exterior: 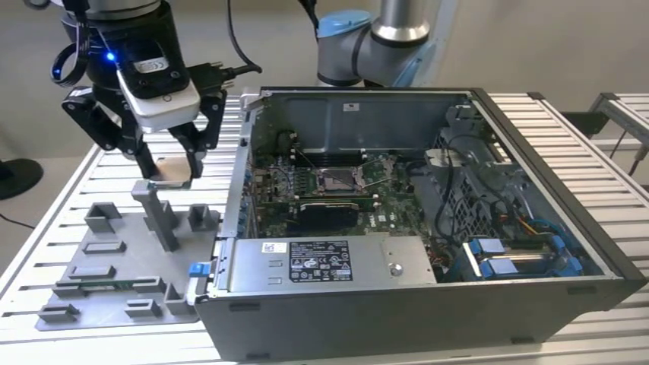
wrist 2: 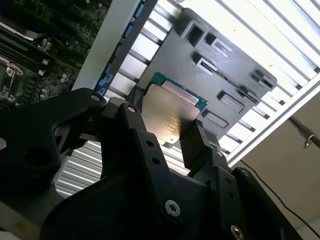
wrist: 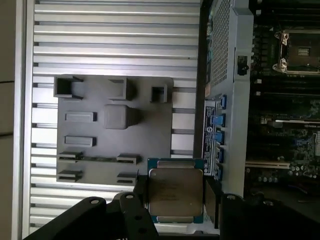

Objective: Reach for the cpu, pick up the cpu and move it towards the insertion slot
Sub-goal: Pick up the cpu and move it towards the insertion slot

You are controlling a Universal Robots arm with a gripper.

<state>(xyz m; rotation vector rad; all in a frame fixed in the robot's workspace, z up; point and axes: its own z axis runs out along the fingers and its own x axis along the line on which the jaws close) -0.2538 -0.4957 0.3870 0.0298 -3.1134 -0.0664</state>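
Observation:
My gripper (exterior: 172, 169) hangs above the back of the grey fixture plate (exterior: 102, 300), to the exterior view's left of the open computer case. It is shut on the cpu (exterior: 175, 172), a thin square chip with a silver face and a greenish rim. In both wrist views the cpu (wrist 2: 167, 115) (wrist: 175, 192) sits clamped by its edges between the two black fingers (wrist 2: 196, 137) (wrist: 140, 187). The insertion slot (exterior: 338, 180) (wrist: 301, 51) is a shiny metal-framed socket on the green board inside the case, well to the exterior view's right of the gripper.
The fixture plate carries several grey blocks and a tall post (exterior: 157, 217) right under the gripper. The case wall (exterior: 246, 152) stands between the gripper and the board. A long grey box (exterior: 324, 262) with a label lies in front of the socket. An arm base (exterior: 375, 38) rises behind the case.

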